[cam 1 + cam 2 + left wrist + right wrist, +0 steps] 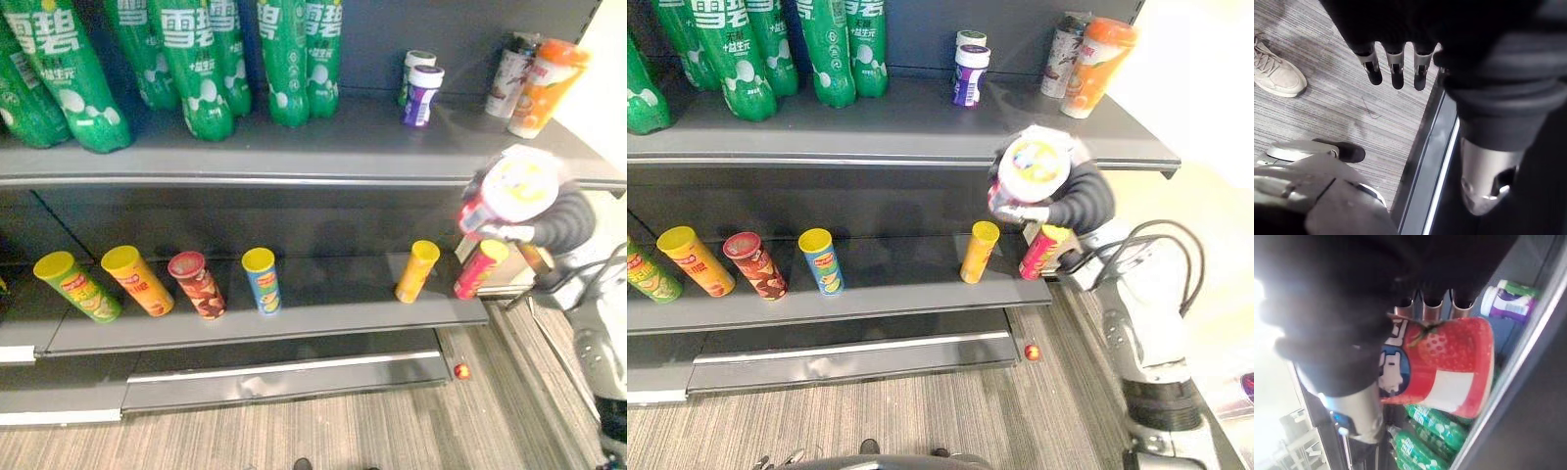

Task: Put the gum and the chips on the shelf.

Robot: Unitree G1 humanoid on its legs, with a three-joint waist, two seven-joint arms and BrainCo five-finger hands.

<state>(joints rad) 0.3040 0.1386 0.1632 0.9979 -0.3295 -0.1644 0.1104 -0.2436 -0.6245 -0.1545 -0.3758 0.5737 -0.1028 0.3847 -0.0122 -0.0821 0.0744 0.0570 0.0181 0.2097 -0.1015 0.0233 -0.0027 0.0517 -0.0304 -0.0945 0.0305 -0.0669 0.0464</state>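
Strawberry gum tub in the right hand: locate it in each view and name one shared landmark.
Left eye view: the gum tub is far right, in the right hand, before the top shelf's edge.
Right eye view: right of centre.
Right wrist view: centre, fingers curled round it.
Left wrist view: faces the floor and a person's shoe.
Shared landmark: the purple bottle on the top shelf.

Light comes from above and the right. The upper shelf (323,147) is evenly lit, with pale glints on the bottles (206,69); the lower shelf (323,294) lies in its shadow, darkest at the back. Past the shelves' right end everything burns out white, and the lid of the tub (519,186) in the right hand (1080,201) is washed pale. In the right wrist view glare floods one side. The floor (1327,112) by the left hand (1396,73) is softly lit.
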